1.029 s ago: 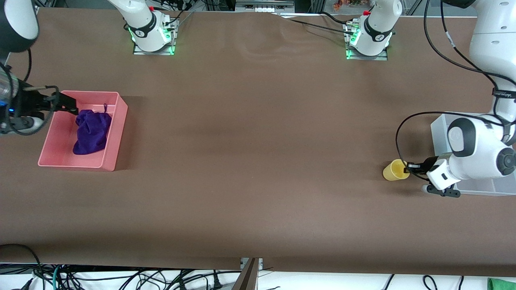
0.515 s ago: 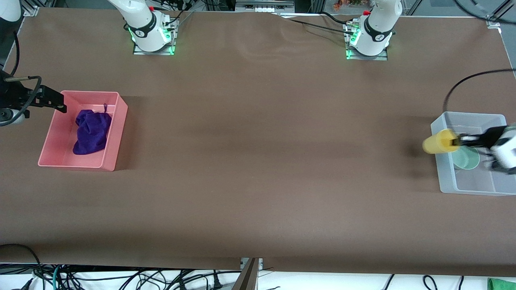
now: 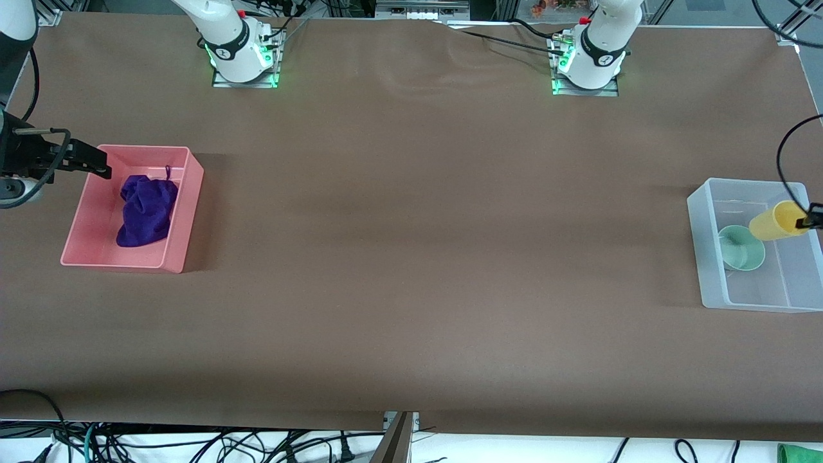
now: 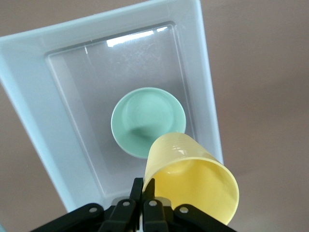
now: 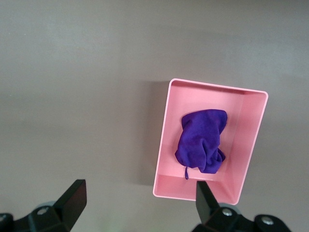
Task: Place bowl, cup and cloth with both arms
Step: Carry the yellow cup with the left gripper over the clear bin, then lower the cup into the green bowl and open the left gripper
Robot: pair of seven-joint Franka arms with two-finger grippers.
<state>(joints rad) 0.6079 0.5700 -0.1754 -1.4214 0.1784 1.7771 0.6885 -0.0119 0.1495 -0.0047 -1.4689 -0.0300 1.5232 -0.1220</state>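
The yellow cup hangs tilted over the clear bin. My left gripper is shut on its rim, at the frame's edge. The left wrist view shows the fingers pinching the cup wall, the gripper above the mint-green bowl. The bowl sits inside the clear bin. The purple cloth lies in the pink bin. My right gripper is open and empty, over the pink bin's edge. The right wrist view shows the cloth below.
The pink bin stands at the right arm's end of the brown table, the clear bin at the left arm's end. Both arm bases stand along the table's back edge. Cables hang below the front edge.
My left gripper lifted the cup off the table and carried it over the clear bin. My right gripper stayed at the pink bin's edge.
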